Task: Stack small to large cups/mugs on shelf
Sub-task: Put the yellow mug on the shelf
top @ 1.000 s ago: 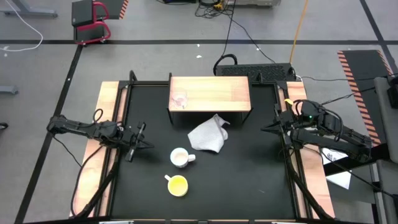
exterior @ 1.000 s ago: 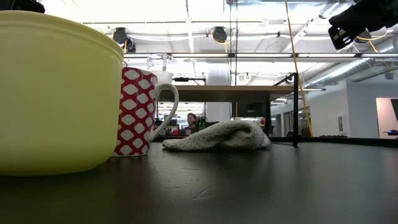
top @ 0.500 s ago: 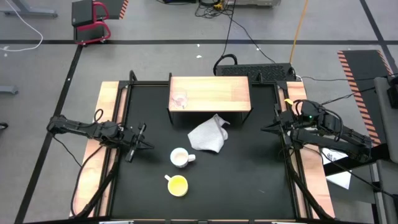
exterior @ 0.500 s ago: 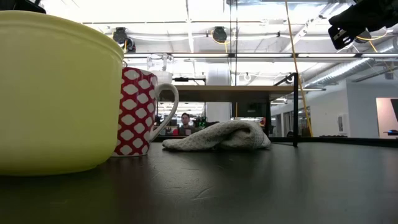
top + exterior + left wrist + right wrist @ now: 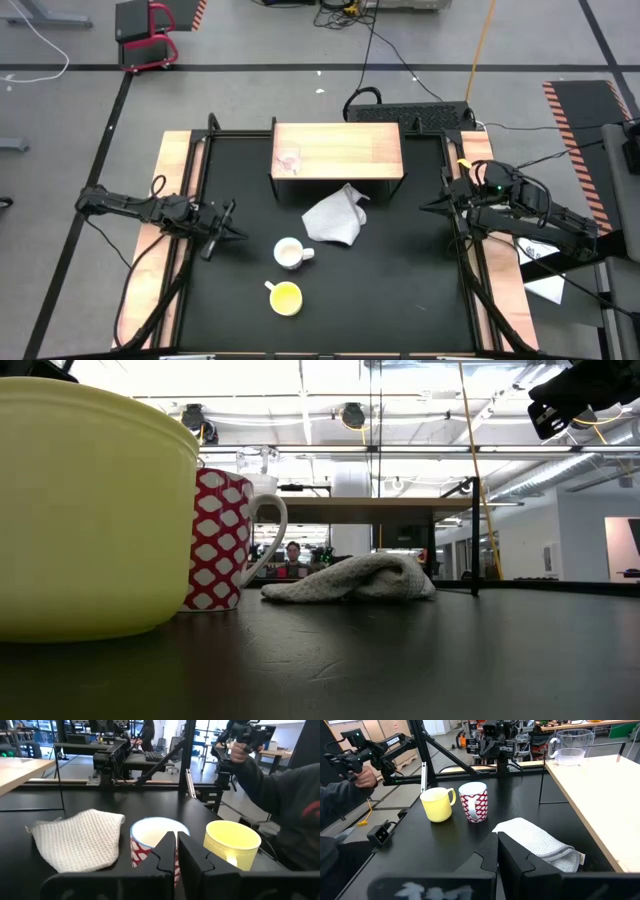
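The clear glass cup [image 5: 288,159] stands on the shelf [image 5: 350,145], near its left end, with nothing stacked in it. The red-and-white patterned mug [image 5: 289,253] and the yellow cup [image 5: 285,298] sit on the black table [image 5: 400,280] in front of the shelf, close to each other but apart, with the grey-white cloth [image 5: 333,218] between the mug and the shelf.

Over the last second nothing on the table has moved; only a person in the room behind shifts slightly in the low view. So the stacking looks paused, with two cups left to place.

The left claw [image 5: 222,228] hovers left of the mug, fingers nearly together and empty. The right claw [image 5: 443,203] waits at the table's right edge, closed on nothing.

From overhead the glass cup is faint. The low view cuts off the yellow cup.
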You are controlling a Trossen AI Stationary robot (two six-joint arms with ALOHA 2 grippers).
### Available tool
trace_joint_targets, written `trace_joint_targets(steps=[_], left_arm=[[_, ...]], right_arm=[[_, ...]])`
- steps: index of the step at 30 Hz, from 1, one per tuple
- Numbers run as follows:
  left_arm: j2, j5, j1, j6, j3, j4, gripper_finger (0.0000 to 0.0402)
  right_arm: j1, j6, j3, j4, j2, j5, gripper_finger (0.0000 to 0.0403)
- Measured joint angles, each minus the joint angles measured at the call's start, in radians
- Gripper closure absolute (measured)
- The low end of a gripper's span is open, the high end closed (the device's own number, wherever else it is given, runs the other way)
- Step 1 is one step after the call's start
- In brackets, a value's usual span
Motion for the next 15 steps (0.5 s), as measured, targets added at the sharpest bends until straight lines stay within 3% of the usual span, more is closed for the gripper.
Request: trace_joint_targets(steps=[15], left_arm=[[0.000,0.058,0.000,0.091,0.000,0.053,0.0380]], right_arm=[[0.000,0.030,-0.005,0.036,-0.009,0.037,0.0403]])
